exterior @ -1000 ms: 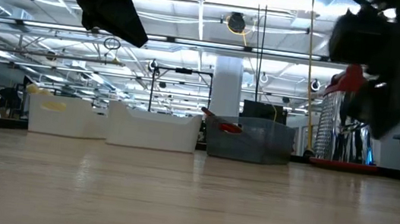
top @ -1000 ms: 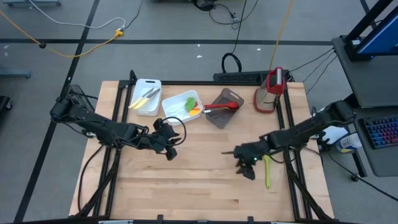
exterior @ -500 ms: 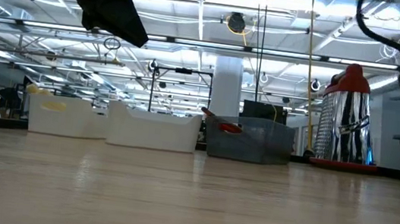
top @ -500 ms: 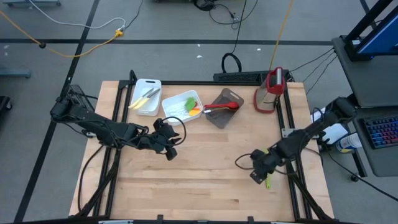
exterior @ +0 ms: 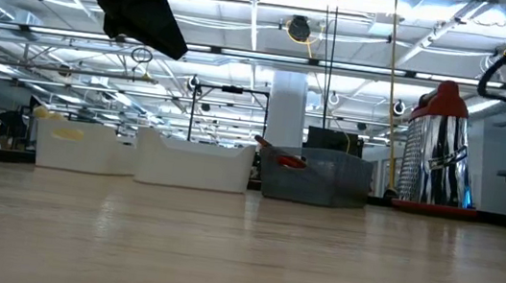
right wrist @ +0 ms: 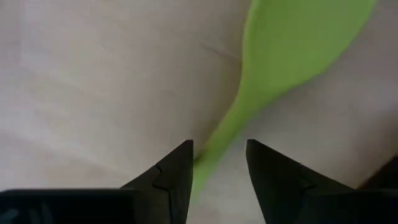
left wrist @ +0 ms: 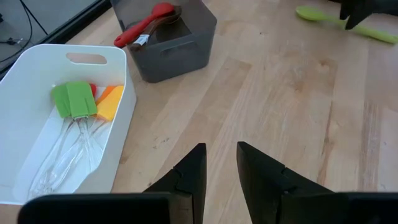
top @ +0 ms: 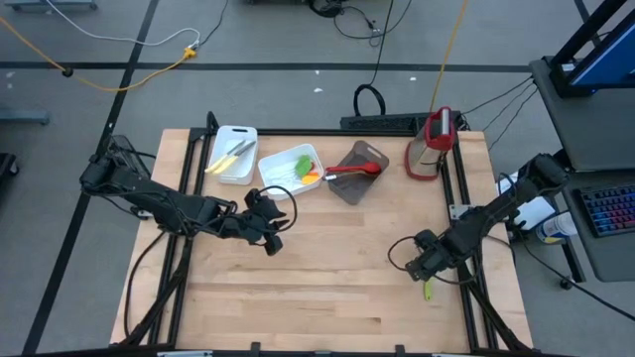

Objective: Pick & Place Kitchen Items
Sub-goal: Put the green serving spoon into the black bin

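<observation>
A green spoon lies flat on the wooden table near its right edge; only its near tip shows from above. My right gripper hangs over it, pointing down and open. One finger stands on either side of the spoon's handle, and I cannot tell whether they touch it. My left gripper waits open above the table's middle left, with nothing between its fingers. The left wrist view also shows the green spoon, far off.
Along the far edge stand a white bin with pale knives, a white bin with green and orange spatulas, a grey bin with a red spoon, and a red-and-silver grater. Bare wood lies in the middle and near side.
My right gripper has moved toward the table's right edge and a little nearer and lower, from beside the green spoon to right over it. It has tipped from slanting to pointing down and rolled about its own axis. The spoon has stayed where it was.
</observation>
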### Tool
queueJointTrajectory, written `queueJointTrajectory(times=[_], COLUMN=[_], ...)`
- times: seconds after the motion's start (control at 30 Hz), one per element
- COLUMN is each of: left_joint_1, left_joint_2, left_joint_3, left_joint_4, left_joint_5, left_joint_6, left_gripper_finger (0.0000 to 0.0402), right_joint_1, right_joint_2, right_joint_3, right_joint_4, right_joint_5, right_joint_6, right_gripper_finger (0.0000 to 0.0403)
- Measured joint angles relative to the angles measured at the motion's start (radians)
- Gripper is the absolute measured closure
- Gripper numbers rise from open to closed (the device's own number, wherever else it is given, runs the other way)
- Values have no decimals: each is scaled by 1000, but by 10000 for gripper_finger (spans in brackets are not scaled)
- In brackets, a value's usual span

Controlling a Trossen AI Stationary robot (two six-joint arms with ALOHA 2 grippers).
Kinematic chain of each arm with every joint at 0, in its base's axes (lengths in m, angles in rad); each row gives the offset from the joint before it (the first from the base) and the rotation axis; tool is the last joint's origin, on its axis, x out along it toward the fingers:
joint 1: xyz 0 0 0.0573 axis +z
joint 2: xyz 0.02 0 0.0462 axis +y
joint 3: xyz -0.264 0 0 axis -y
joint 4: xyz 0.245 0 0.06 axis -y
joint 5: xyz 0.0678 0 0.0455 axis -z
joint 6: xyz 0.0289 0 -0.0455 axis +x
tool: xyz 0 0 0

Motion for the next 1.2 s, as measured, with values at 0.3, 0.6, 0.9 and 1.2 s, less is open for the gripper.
queueJointTrajectory(times=[0.3, 0.6, 0.9, 1.2], left_joint_1=[0, 0, 0, 0], left_joint_2=[0, 0, 0, 0], left_joint_3=[0, 0, 0, 0], left_joint_4=[1, 1, 2, 92], left_joint_5=[1, 1, 1, -22], left_joint_6=[0, 0, 5, 55], left_gripper_finger=[309, 309, 309, 309], right_joint_1=[-5, -11, -59, -78], right_joint_2=[-3, -1, -3, -2], right_joint_3=[-107, -114, -93, 10], right_joint_4=[87, 51, 99, 227], right_joint_5=[-14, -20, 15, 316], right_joint_6=[-13, -189, -365, -614], right_gripper_finger=[274, 367, 376, 375])
